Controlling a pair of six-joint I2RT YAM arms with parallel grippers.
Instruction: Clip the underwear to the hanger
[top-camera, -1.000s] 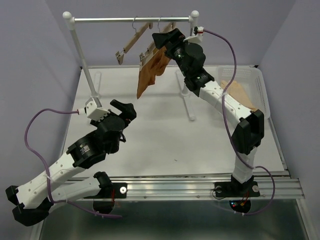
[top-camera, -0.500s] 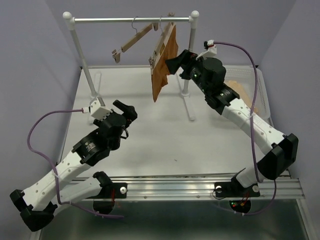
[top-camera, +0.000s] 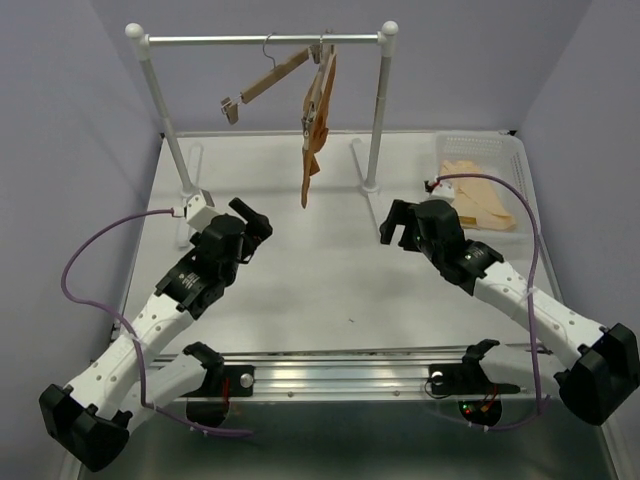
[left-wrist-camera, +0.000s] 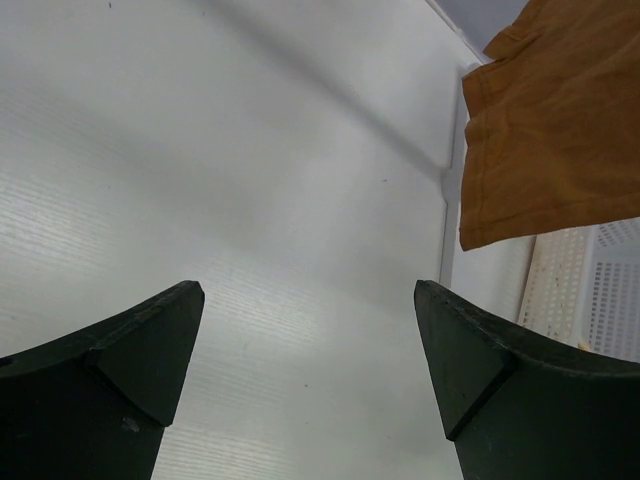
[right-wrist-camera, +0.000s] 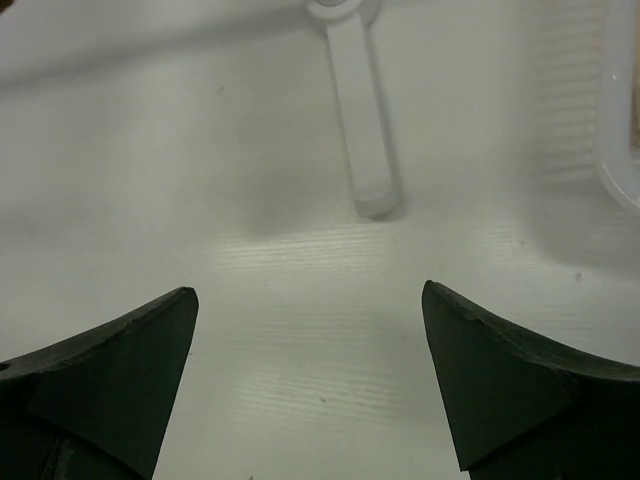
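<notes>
The rust-brown underwear (top-camera: 313, 140) hangs edge-on from a pale wooden hanger (top-camera: 322, 85) on the white rack's rail (top-camera: 262, 40). Its lower corner also shows in the left wrist view (left-wrist-camera: 555, 130). A second, bare hanger (top-camera: 262, 82) hangs tilted to the left of it. My left gripper (top-camera: 254, 219) is open and empty, well above the table, left of the garment. My right gripper (top-camera: 395, 222) is open and empty, well above the table, right of the garment and apart from it.
The rack's posts (top-camera: 165, 110) (top-camera: 378, 110) stand on feet at the table's back; one foot (right-wrist-camera: 362, 150) lies ahead of my right gripper. A white basket (top-camera: 490, 160) with a pale peach cloth (top-camera: 478, 198) sits at the back right.
My right gripper has moved away from the hanger and dropped down towards the table. The underwear has swung edge-on under the rail. My left arm has shifted slightly.
</notes>
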